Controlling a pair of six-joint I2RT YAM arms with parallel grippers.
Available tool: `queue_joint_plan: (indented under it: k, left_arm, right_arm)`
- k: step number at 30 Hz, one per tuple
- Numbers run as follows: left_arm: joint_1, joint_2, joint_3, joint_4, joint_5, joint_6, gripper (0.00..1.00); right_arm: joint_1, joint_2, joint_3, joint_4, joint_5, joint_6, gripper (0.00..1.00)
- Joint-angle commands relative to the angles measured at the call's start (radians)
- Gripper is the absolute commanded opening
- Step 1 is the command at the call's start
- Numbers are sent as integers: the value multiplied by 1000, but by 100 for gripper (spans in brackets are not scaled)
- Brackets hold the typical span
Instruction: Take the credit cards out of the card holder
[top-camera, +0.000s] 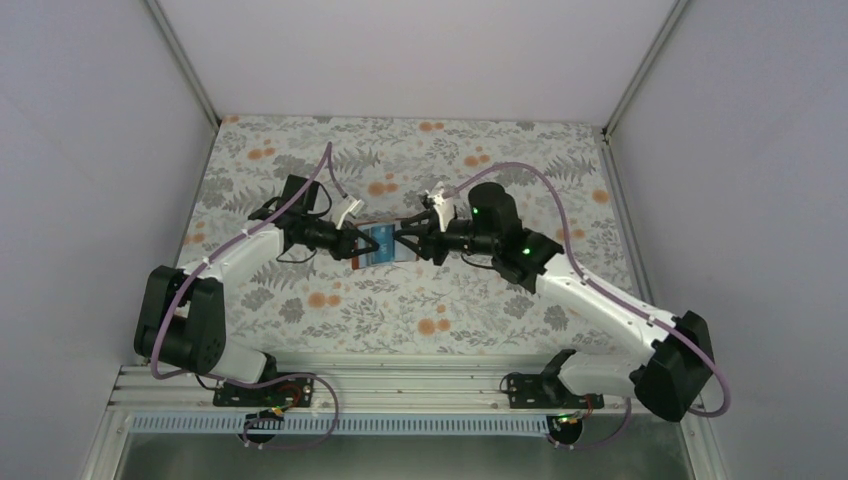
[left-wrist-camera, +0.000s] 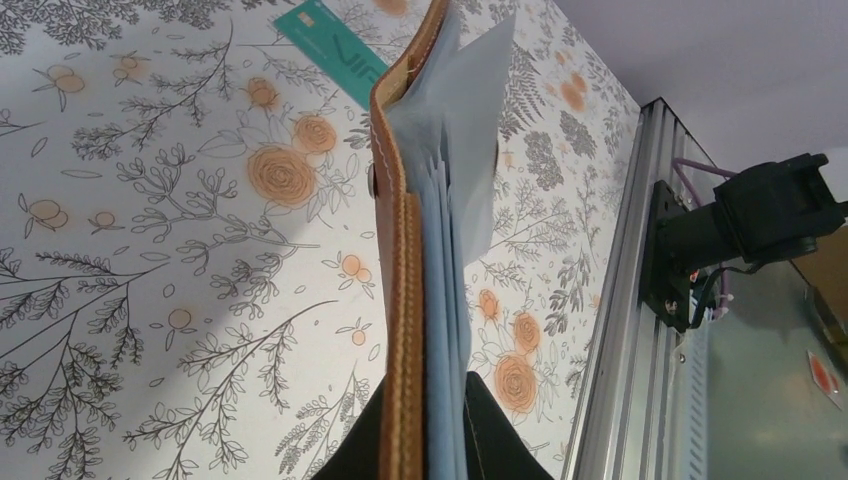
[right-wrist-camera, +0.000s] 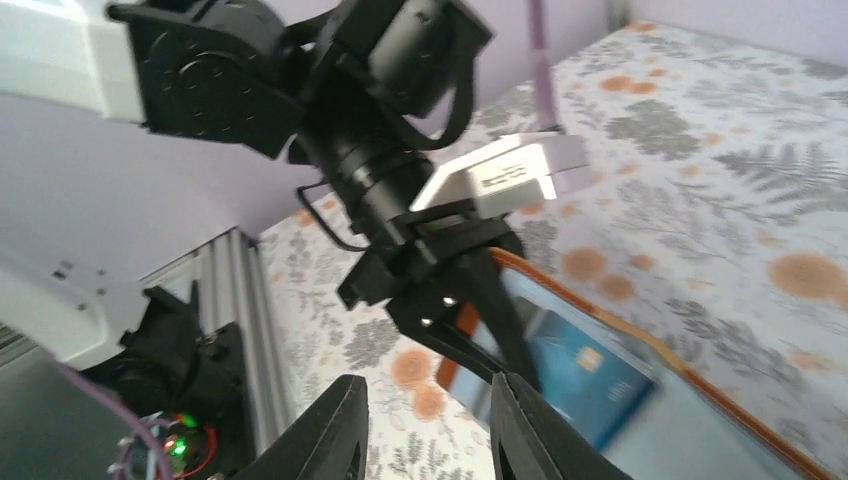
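Over pale-walled floral table (top-camera: 420, 150), card holder (top-camera: 385, 243)

Left gripper (right-wrist-camera: 480, 345) mid-frame is pinching the card holder (right-wrist-camera: 690, 440) by its edge, blue card (right-wrist-camera: 585, 375) tucked inside at lower right. Right gripper (right-wrist-camera: 430, 440) fingers sit apart at the bottom, floral table (right-wrist-camera: 700, 150) behind.
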Motion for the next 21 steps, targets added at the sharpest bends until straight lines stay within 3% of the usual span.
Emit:
queue_joint_plan:
  k: [1, 10, 21]
  left_arm:
    - [-1, -6, 17, 21, 59, 7, 2]
    - [0, -25, 25, -44, 317, 96, 2]
    - [-5, -29, 39, -120, 431, 194, 2]
  right_arm:
    - [22, 91, -15, 94, -202, -4, 32]
    - [-83, 179, -112, 189, -271, 45, 27]
    - [-143, 182, -185, 242, -409, 47, 27]
